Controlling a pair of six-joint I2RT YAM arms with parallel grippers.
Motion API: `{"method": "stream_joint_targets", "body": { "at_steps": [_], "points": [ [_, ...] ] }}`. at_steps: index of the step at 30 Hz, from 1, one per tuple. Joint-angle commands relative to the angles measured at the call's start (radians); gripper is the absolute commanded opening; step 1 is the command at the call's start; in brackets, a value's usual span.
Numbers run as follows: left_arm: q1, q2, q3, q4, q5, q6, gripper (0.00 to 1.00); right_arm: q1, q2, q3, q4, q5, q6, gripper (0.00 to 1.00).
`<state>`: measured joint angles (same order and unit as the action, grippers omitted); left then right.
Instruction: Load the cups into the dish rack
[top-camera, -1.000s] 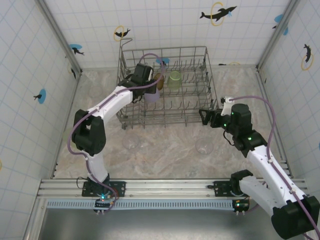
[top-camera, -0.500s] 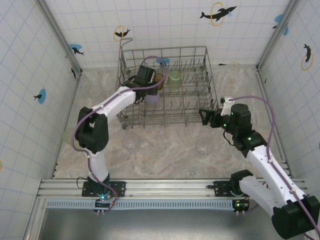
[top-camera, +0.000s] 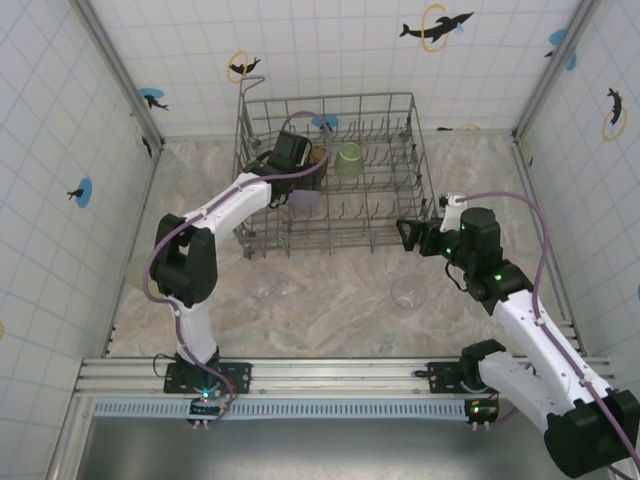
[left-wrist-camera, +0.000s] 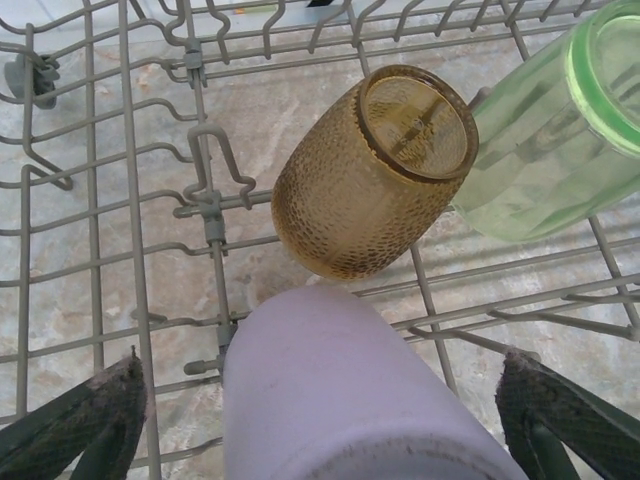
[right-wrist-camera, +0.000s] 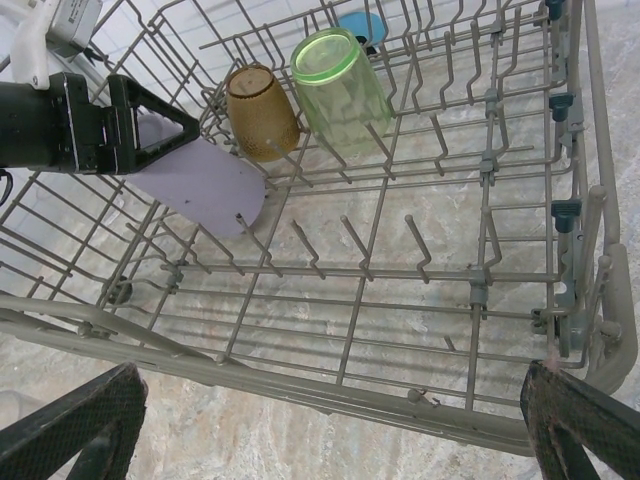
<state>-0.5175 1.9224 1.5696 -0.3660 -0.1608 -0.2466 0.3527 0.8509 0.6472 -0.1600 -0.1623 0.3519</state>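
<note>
The grey wire dish rack (top-camera: 414, 170) stands at the back of the table. Inside it lie an amber cup (left-wrist-camera: 375, 170), a pale green cup (left-wrist-camera: 545, 150) and a lilac cup (left-wrist-camera: 340, 390), leaning on the tines. My left gripper (top-camera: 300, 160) hangs over the lilac cup (top-camera: 305, 194) and is open; both dark fingers (left-wrist-camera: 95, 420) stand clear of the cup's sides. My right gripper (top-camera: 410, 235) is open and holds nothing, just outside the rack's front right corner (right-wrist-camera: 560, 330). Two clear cups (top-camera: 262, 285) (top-camera: 408, 292) stand on the table in front of the rack.
A pale green cup (top-camera: 137, 272) sits by the left wall. Tiled walls close in the table on three sides. Rows of upright tines (right-wrist-camera: 350, 240) run across the rack's back and middle. The arms' rail (top-camera: 330, 375) runs along the near edge.
My left gripper shifted slightly right inside the rack, then its jaws opened and let go of the lilac cup, which rests on the tines. The right arm has hardly moved.
</note>
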Motion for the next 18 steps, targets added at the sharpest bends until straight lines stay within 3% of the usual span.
{"method": "stream_joint_targets", "body": {
  "at_steps": [1, 13, 18],
  "points": [
    [-0.006, -0.057, 0.036, -0.007, 0.043, -0.053, 0.97, 0.003, -0.009, 0.001, 0.029, -0.005, 0.003, 0.99],
    [-0.007, -0.162, 0.066, -0.010, 0.051, -0.098, 0.97, 0.006, -0.022, -0.014, 0.026, -0.003, 0.006, 0.99],
    [-0.007, -0.201, 0.082, -0.064, -0.126, -0.102, 0.97, 0.006, -0.020, -0.019, 0.025, -0.003, 0.008, 0.99]
  ]
}}
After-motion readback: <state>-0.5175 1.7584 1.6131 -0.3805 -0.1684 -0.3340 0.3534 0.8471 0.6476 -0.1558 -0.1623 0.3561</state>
